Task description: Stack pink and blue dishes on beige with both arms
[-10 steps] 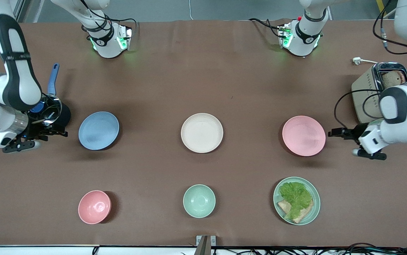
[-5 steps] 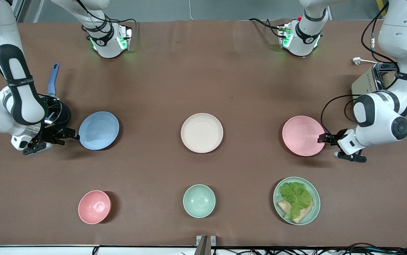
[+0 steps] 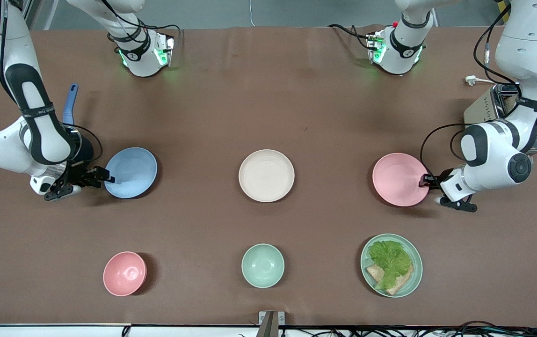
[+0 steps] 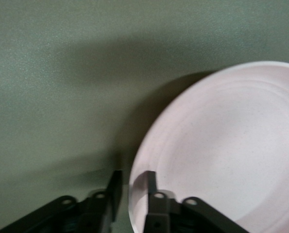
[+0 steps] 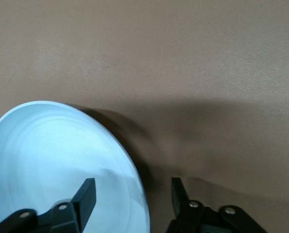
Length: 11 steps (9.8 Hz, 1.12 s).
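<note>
The pale blue plate [image 3: 133, 171] [image 5: 52, 160] lies toward the right arm's end of the table. My right gripper [image 3: 107, 177] [image 5: 131, 191] is open and low, with one finger over the plate and one outside its rim. At the left arm's end lies the pale pink plate [image 3: 397, 179] [image 4: 227, 145]. My left gripper [image 3: 424, 180] [image 4: 133, 182] straddles its rim, fingers drawn close together, and a thin gap shows between the outer finger and the rim. The beige plate [image 3: 266, 175] sits bare midway between them.
Nearer the front camera stand a pink bowl [image 3: 125, 274], a mint-green bowl [image 3: 263, 265] and a mint-green plate [image 3: 419, 267] with lettuce and bread. A toaster [image 3: 483, 110] sits beside the left arm. A dark pan with a blue handle [image 3: 70, 105] sits under the right arm.
Both arms have come down and inward. The right gripper has slid from beside the pan onto the blue plate's rim. The left gripper has reached the pink plate's rim.
</note>
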Tool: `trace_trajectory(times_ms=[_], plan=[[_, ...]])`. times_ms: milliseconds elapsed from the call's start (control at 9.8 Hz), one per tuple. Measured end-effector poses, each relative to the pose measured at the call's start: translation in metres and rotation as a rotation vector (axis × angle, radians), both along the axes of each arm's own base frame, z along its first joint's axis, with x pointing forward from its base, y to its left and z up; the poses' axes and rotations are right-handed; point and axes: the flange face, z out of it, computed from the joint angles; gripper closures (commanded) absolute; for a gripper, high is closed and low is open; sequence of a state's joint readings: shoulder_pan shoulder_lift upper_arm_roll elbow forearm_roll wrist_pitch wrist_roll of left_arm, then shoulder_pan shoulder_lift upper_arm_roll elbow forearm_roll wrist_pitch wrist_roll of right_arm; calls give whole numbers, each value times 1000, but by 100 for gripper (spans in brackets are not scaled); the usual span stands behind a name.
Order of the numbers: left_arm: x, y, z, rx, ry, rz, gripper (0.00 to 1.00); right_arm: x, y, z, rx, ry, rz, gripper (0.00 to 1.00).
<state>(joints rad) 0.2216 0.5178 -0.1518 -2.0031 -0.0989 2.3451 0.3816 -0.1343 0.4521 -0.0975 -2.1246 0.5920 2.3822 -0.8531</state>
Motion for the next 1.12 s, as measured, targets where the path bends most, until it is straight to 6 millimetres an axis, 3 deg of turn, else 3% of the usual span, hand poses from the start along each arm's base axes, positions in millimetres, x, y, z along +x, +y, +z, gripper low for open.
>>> trace_trajectory(times_ms=[204,306,510,612,816,918,1122], plan=[[3,-3,8,-3,-11,-15,100,-1,2,-1,5,1,-5,89],[7,-7,20,-9,-12,-27,100,-2,2,-2,9,3,-12,99],[18,-37,59,-78,-9,-13,100,-4,3,-5,23,9,-26,100],[21,-65,85,-113,13,16,100,-3,4,-3,30,8,-26,100],[17,-151,138,-127,49,117,100,3,6,8,66,29,-42,100],[7,-206,151,-129,65,153,100,10,2,26,103,52,-59,100],[-20,-298,151,-119,78,179,100,27,-22,87,160,103,-94,100]])
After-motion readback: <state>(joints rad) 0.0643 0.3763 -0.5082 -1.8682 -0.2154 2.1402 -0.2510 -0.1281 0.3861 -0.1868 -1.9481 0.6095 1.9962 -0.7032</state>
